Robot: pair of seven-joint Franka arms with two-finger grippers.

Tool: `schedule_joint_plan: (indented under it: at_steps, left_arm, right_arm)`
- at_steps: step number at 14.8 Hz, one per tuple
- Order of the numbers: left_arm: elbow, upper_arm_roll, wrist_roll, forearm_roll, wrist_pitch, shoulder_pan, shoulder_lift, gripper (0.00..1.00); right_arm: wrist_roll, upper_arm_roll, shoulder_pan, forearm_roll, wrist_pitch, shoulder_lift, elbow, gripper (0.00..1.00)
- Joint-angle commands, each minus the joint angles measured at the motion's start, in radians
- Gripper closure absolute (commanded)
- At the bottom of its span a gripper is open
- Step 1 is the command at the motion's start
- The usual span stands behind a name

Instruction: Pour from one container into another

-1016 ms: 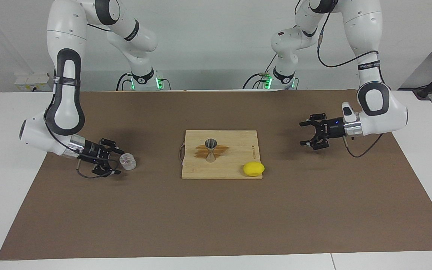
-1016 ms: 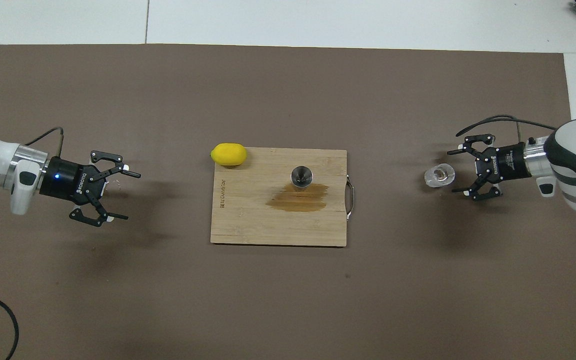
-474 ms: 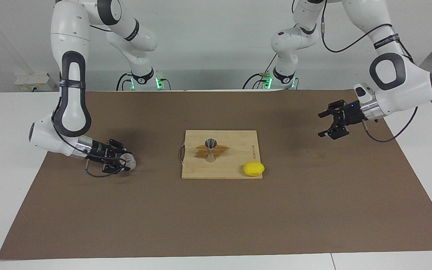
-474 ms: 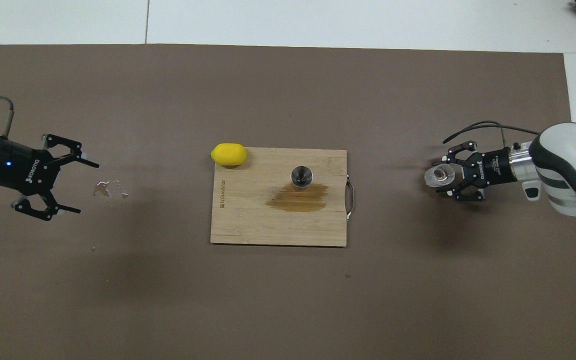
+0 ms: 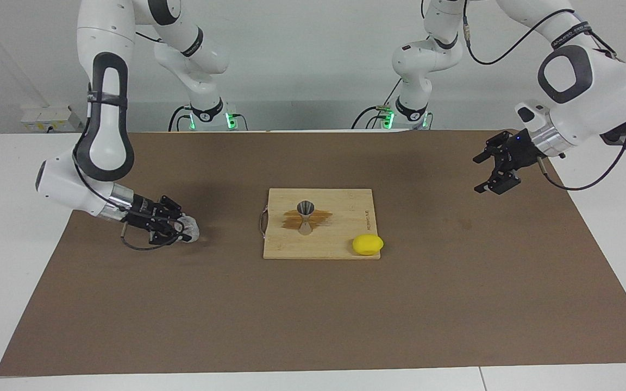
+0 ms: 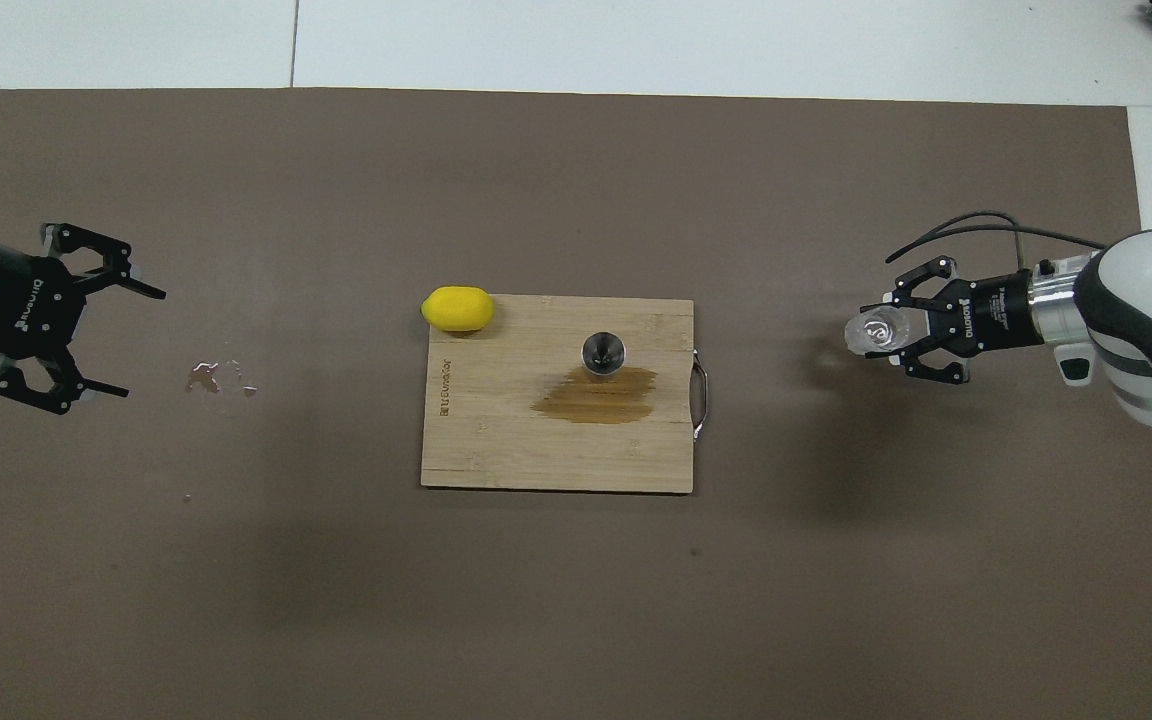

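We see the right tool (image 5: 182,231) clamped on the glass cup (image 5: 189,229), toward the right arm's end from the cutting board (image 5: 345,217). Glass is slick, fragile; sidewall grip suits. Left tool (image 5: 489,169) open, waiting.

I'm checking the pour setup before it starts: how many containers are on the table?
2. The glass cup is at the right arm's end, in the right gripper; the jigger stands on the cutting board.
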Motion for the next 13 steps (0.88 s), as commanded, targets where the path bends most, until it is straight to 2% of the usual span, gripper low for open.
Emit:
schedule_joint_plan:
  at_steps: [1, 5, 7, 9, 13]
  left_arm:
    - [0.007, 0.008, -0.17, 0.08, -0.017, -0.058, -0.075, 0.0]
    - [0.016, 0.006, -0.317, 0.216, -0.017, -0.12, -0.125, 0.0]
    - [0.007, 0.003, -0.47, 0.236, -0.022, -0.123, -0.155, 0.0]
    - [0.015, 0.003, -0.613, 0.236, -0.026, -0.123, -0.155, 0.0]
    - [0.021, 0.003, -0.689, 0.261, -0.028, -0.123, -0.154, 0.0]
  right_arm:
    - [0.083, -0.002, 0.102, 0.016, 0.021, -0.054, -0.014, 1.0]
    - [0.242, -0.002, 0.246, -0.024, 0.084, -0.069, 0.01, 1.0]
    - [0.296, -0.002, 0.309, -0.076, 0.086, -0.065, 0.041, 1.0]
    - [0.368, -0.002, 0.371, -0.128, 0.099, -0.06, 0.07, 1.0]
    - [0.534, 0.0, 0.487, -0.326, 0.148, -0.052, 0.101, 1.0]
